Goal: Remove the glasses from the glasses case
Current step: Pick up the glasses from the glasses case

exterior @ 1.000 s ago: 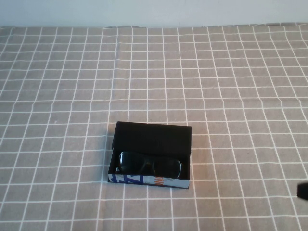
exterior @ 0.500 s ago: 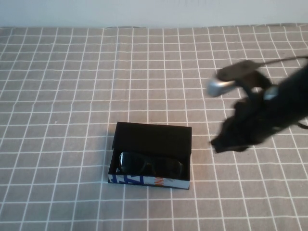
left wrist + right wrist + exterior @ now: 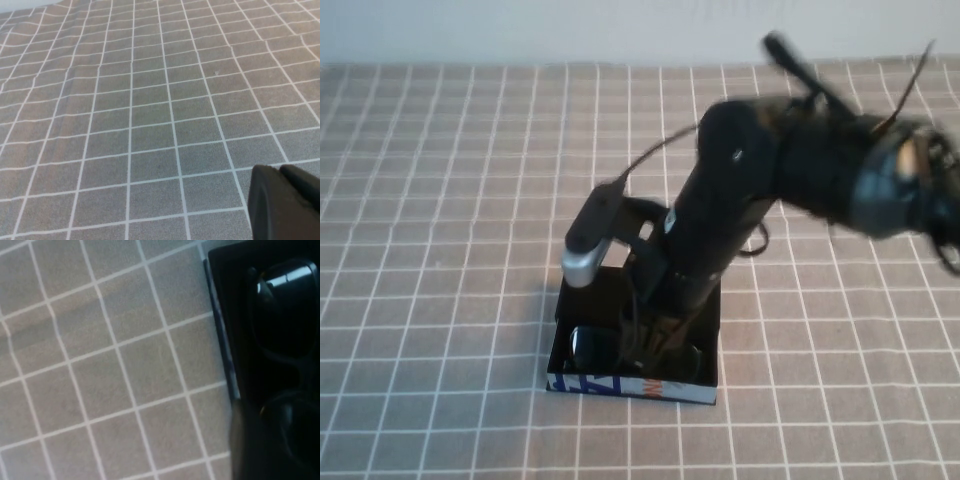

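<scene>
The glasses case [image 3: 620, 384] is an open black box with a blue-and-white printed front side, at the near middle of the table. The black glasses [image 3: 588, 346] lie inside it, with one dark lens showing left of the arm. My right gripper [image 3: 656, 345] has come down over the middle of the case, right above the glasses, and hides their right half. The right wrist view shows the glasses [image 3: 286, 300] in the case [image 3: 220, 340] close up. My left gripper [image 3: 284, 202] is shut and empty over bare cloth, outside the high view.
A grey tablecloth [image 3: 440, 200] with a white grid covers the whole table. My right arm [image 3: 790, 170] stretches from the far right across to the case. A pale wall runs along the back edge.
My right arm has swung in from the right edge to the left and down. Its gripper now sits over the open case. The case and glasses have not moved.
</scene>
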You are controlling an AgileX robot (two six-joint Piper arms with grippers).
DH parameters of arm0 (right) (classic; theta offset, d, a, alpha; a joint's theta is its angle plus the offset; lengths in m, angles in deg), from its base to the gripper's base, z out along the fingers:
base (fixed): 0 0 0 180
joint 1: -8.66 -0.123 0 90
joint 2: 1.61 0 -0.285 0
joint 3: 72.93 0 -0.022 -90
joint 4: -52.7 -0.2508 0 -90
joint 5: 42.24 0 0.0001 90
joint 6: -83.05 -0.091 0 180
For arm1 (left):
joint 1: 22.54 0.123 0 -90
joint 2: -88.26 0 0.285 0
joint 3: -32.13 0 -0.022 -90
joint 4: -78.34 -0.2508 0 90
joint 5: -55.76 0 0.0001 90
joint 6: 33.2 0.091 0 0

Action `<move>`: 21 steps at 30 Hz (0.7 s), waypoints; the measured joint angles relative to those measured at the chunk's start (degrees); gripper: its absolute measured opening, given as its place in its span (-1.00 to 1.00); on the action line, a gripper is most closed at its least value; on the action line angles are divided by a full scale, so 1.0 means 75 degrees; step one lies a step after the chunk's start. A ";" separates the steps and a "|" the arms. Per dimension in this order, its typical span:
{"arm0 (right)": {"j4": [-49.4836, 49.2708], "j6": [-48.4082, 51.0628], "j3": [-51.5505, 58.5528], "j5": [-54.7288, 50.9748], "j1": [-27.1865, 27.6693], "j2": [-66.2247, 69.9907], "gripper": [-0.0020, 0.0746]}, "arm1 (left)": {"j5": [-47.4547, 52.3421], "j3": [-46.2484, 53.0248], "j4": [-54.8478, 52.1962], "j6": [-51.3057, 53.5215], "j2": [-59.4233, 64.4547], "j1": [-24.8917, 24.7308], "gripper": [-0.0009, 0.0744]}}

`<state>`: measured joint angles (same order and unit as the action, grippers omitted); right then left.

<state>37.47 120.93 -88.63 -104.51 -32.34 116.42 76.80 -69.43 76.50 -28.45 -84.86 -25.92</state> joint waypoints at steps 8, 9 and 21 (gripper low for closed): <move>0.0382 0.0522 -0.0706 -0.0253 -0.0004 0.0867 0.08 | 0.0000 0.0000 0.0000 0.0000 0.0000 0.0000 -0.99; 0.0417 0.0651 -0.0706 -0.0253 -0.0004 0.0901 0.08 | 0.0000 0.0000 0.0000 0.0000 0.0000 0.0000 -0.99; 0.0694 0.0975 -0.0724 0.0327 -0.0004 0.1050 0.07 | 0.0000 0.0000 0.0000 0.0000 0.0000 0.0000 -0.99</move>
<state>42.67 128.24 -94.06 -102.06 -32.37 124.30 76.80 -69.43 76.50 -28.45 -84.86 -25.92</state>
